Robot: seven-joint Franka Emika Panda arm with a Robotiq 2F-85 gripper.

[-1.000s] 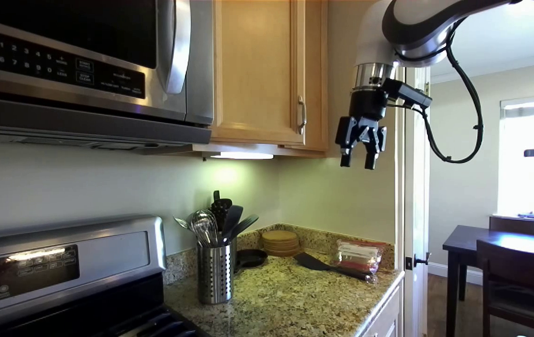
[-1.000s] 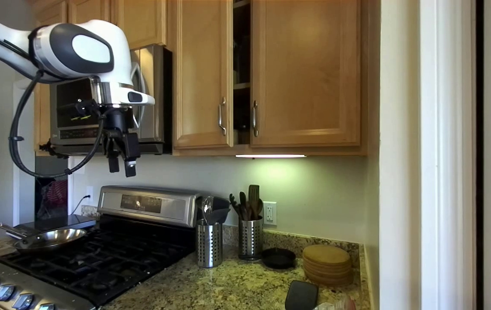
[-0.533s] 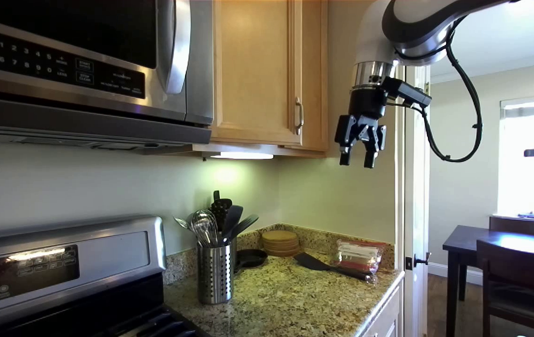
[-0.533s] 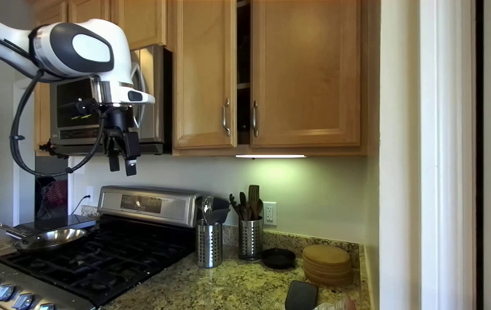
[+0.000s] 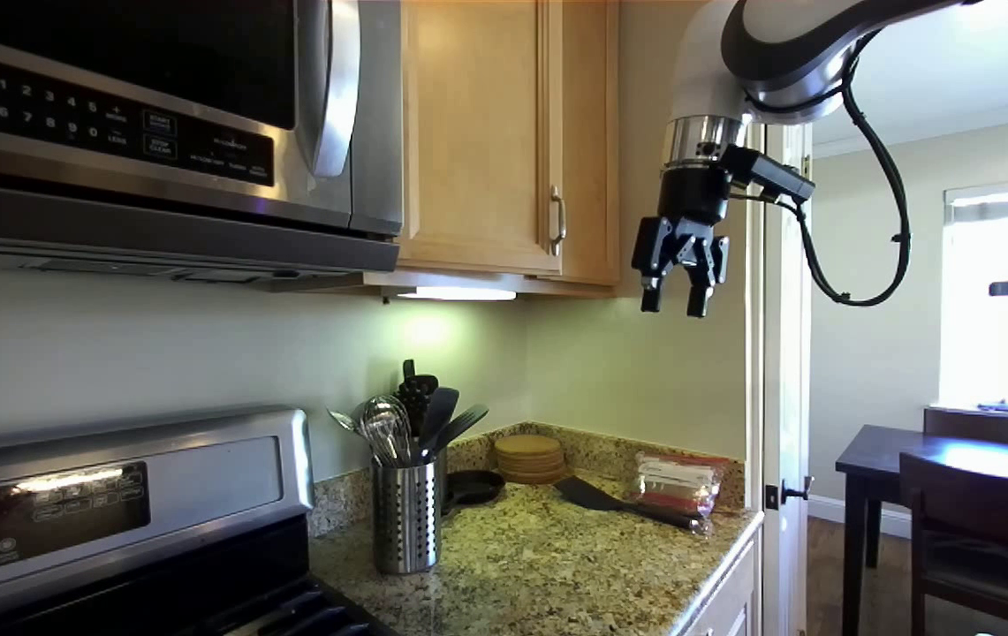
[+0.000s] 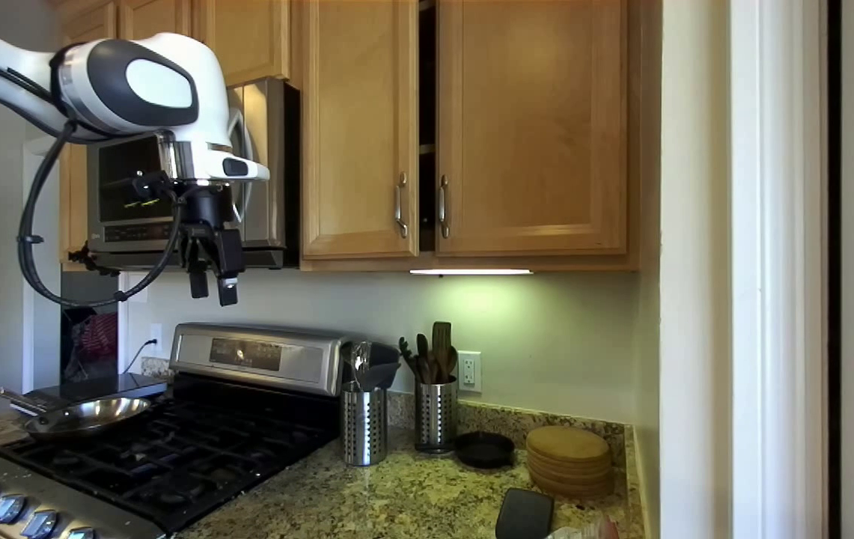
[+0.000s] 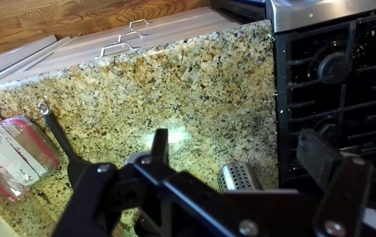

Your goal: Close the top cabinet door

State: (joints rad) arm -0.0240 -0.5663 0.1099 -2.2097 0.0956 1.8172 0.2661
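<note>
By the micro (image 5: pixel 170 117), door (image 6: pixel 355 129) is seen swung nearer shut vs. a sec ago but left ajar, gripper (image 5: pixel 673 302) clear w/ jaws apart, so task's prob. nearly, not fully, done.

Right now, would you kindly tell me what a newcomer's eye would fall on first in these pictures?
Probably on the white robot arm, whose black gripper hangs open in mid-air, pointing down. Next comes the wooden cabinet door beside the microwave: it stands slightly ajar, with a dark gap next to its handle. A bright light strip glows under the cabinet in both exterior views.
</note>
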